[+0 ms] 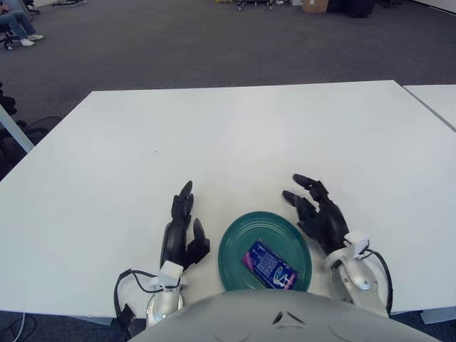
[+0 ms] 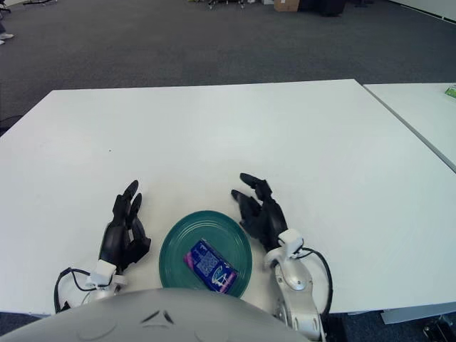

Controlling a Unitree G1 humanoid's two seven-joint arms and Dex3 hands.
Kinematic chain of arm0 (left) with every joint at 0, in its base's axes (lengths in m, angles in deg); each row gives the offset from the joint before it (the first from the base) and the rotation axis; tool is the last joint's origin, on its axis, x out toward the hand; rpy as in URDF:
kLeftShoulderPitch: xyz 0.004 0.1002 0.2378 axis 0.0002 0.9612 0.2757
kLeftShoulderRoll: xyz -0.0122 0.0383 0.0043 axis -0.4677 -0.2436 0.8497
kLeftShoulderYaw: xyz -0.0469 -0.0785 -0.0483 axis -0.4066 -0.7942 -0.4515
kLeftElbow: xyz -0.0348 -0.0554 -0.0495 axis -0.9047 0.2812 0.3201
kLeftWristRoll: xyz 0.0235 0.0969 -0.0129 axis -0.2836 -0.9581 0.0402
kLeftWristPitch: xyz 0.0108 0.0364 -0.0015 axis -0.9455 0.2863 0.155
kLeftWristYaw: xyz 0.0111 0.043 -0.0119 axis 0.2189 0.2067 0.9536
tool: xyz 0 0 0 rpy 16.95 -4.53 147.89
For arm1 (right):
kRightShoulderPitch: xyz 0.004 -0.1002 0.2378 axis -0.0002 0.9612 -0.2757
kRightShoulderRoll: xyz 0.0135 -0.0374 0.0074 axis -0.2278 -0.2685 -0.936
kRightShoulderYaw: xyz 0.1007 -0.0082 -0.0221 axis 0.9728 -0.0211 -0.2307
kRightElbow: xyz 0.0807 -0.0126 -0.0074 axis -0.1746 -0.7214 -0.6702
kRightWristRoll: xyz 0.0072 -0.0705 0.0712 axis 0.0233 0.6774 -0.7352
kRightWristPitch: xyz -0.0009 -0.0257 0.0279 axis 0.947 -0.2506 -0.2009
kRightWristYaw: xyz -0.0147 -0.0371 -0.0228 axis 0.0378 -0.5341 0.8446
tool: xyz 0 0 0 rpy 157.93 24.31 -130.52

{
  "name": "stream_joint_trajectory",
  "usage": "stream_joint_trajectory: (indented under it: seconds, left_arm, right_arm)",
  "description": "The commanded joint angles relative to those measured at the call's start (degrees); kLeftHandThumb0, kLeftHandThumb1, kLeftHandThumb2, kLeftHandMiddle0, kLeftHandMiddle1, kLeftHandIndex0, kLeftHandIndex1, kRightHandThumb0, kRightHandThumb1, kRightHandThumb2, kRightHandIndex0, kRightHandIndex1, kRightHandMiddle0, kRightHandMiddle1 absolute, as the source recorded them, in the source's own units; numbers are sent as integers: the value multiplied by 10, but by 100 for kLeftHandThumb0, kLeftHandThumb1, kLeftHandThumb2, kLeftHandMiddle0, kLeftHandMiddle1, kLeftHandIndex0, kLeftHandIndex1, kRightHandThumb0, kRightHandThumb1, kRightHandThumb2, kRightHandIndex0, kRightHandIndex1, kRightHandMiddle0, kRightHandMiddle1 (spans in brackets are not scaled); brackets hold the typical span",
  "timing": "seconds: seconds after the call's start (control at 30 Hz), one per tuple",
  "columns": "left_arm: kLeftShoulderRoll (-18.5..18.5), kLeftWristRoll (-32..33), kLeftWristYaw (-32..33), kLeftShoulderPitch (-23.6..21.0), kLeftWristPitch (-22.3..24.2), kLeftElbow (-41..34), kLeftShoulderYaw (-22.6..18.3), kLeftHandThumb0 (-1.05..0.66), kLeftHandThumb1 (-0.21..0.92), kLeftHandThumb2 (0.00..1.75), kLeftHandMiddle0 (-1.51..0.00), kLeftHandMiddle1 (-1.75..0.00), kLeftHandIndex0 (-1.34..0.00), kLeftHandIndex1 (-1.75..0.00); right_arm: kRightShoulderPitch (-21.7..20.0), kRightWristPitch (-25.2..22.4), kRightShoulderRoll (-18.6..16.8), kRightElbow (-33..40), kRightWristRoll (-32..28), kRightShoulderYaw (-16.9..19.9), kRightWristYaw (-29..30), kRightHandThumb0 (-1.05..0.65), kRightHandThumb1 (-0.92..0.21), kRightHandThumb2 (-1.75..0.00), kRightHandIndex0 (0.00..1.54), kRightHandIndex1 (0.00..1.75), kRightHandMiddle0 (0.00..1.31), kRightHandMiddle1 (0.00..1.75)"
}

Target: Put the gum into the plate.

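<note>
A green plate (image 1: 239, 239) sits near the table's front edge, between my two hands. A blue and pink gum pack (image 1: 269, 266) lies flat inside the plate, toward its front right. My left hand (image 1: 183, 226) shows just left of the plate, fingers relaxed and pointing forward, holding nothing. My right hand (image 1: 313, 206) shows just right of the plate's far rim, fingers spread and empty. The same scene shows in the right eye view, with the plate (image 2: 178, 246) and gum pack (image 2: 209, 266).
The white table (image 1: 228, 142) stretches far ahead and to both sides. A second white table (image 1: 436, 96) stands at the right across a narrow gap. Grey carpet floor lies beyond, with a seated person (image 1: 16, 25) at far left.
</note>
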Motion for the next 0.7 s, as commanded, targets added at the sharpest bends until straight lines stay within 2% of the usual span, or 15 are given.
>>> stream_joint_trajectory:
  seconds: [0.0,0.2,0.47,0.53,0.67]
  left_arm:
    - [-4,39,-24,-6,-4,20,-4,-101,92,106,-46,-2,-5,-79]
    - [-13,83,-63,-14,-13,29,-3,-103,92,104,-41,0,-3,-80]
    - [-13,83,-79,-23,-6,23,-5,-105,92,102,-32,0,0,-74]
    - [-12,81,-79,-24,-6,24,-6,-104,92,102,-30,0,0,-71]
    - [-10,76,-77,-21,-7,23,-6,-104,92,102,-28,0,0,-68]
  right_arm:
    - [52,39,45,-12,37,-6,4,-78,-92,-73,22,2,0,46]
    - [45,101,52,-42,119,-10,35,-82,-92,-76,13,0,0,30]
    - [30,160,46,-92,260,-2,145,-88,-92,-81,7,0,0,19]
    - [27,167,45,-100,278,-1,163,-89,-92,-81,7,0,0,19]
    - [25,157,38,-106,271,1,164,-89,-92,-81,6,0,0,17]
